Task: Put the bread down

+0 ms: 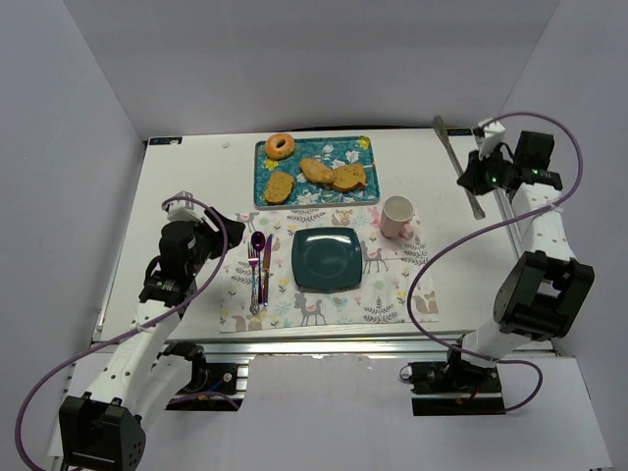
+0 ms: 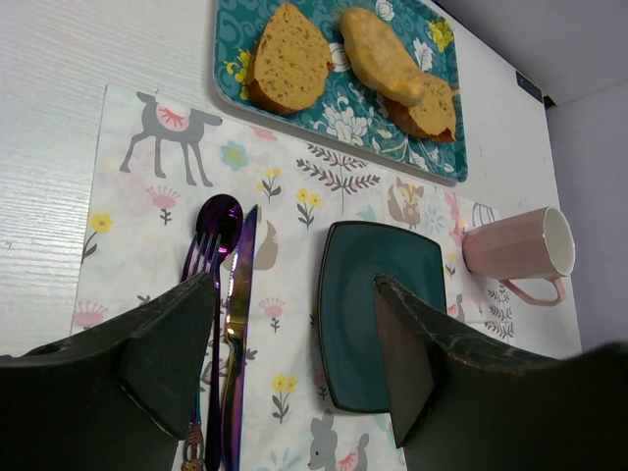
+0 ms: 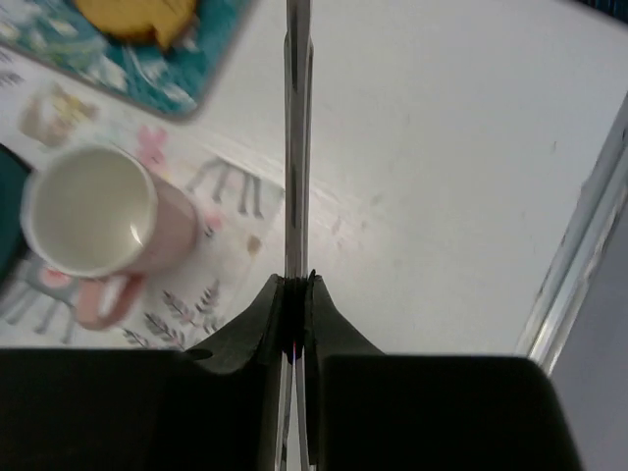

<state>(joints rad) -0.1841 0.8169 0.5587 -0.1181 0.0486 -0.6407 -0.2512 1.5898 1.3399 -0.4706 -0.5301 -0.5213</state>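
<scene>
Pinching a thin metal utensil (image 3: 297,137) edge-on — right hand (image 3: 297,283) clamped shut; left hand (image 2: 294,294) wide, empty.

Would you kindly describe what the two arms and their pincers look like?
The left arm and right arm have white links and bulky black joints; a purple cable loops along each. The left pincer and right pincer have dark, wedge-shaped fingers.

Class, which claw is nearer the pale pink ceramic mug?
Right. The right claw, shut on a thin metal utensil, hangs just right of the mug; the open left claw sits beyond the dark teal square plate and cutlery.
</scene>
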